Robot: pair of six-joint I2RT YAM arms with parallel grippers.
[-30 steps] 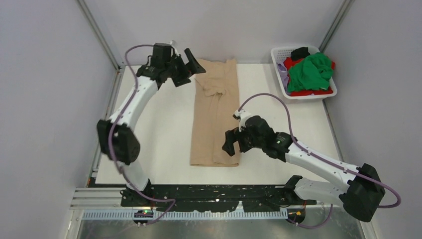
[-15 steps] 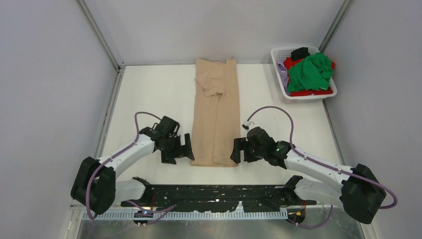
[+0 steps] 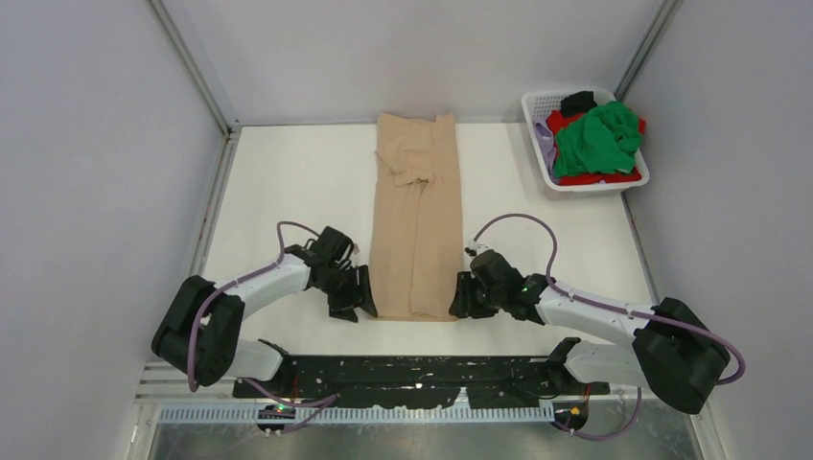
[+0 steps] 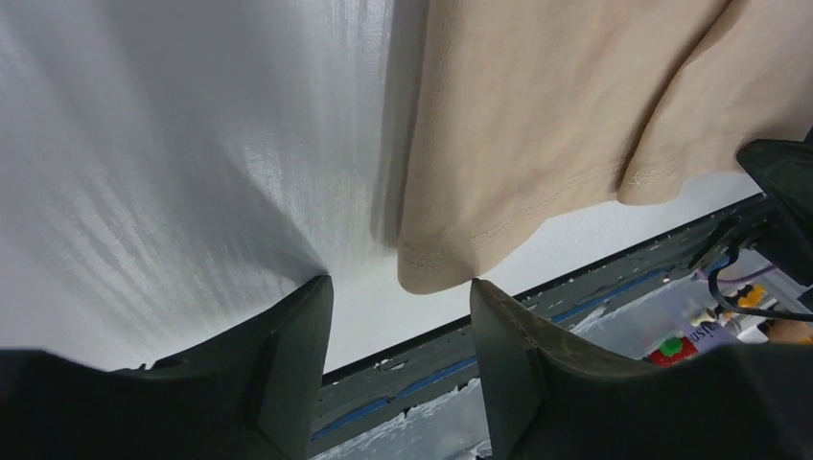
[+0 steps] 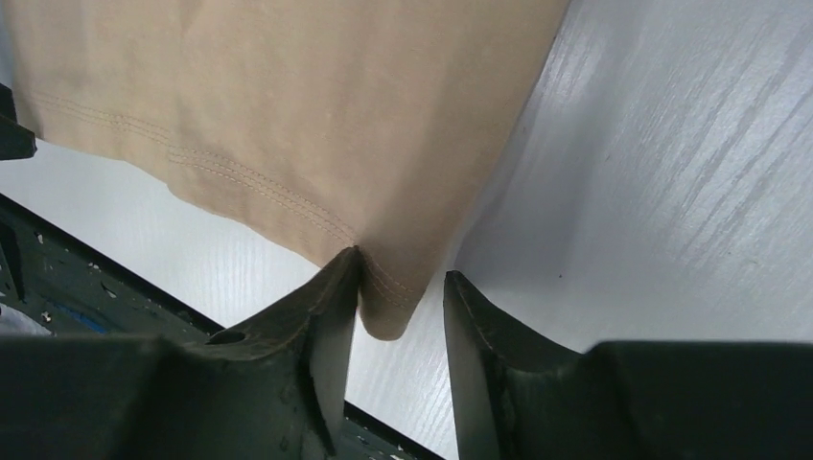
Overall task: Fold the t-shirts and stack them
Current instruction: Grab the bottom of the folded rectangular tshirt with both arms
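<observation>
The beige t-shirt point(image 3: 417, 211) lies flat as a long narrow strip down the middle of the white table, collar end far, hem end near. My left gripper point(image 3: 364, 303) sits low at the hem's near-left corner. In the left wrist view its jaws point(image 4: 399, 282) stand open, with the hem corner point(image 4: 436, 268) just between the tips. My right gripper point(image 3: 458, 299) is at the near-right corner. In the right wrist view the gripper point(image 5: 402, 264) straddles the stitched corner point(image 5: 388, 307); one finger point(image 5: 336, 287) touches the cloth and a gap remains at the other.
A white mesh basket point(image 3: 537, 99) stands at the far right corner, holding green point(image 3: 599, 139), red point(image 3: 575, 178), black point(image 3: 578, 102) and lilac point(image 3: 544, 134) t-shirts. The black mounting rail point(image 3: 412, 369) runs along the table's near edge, close behind both grippers.
My left arm swung from the shirt's far collar end down to its near-left hem corner. The right gripper slid in to the near-right corner. Both pairs of jaws have narrowed around the corners.
</observation>
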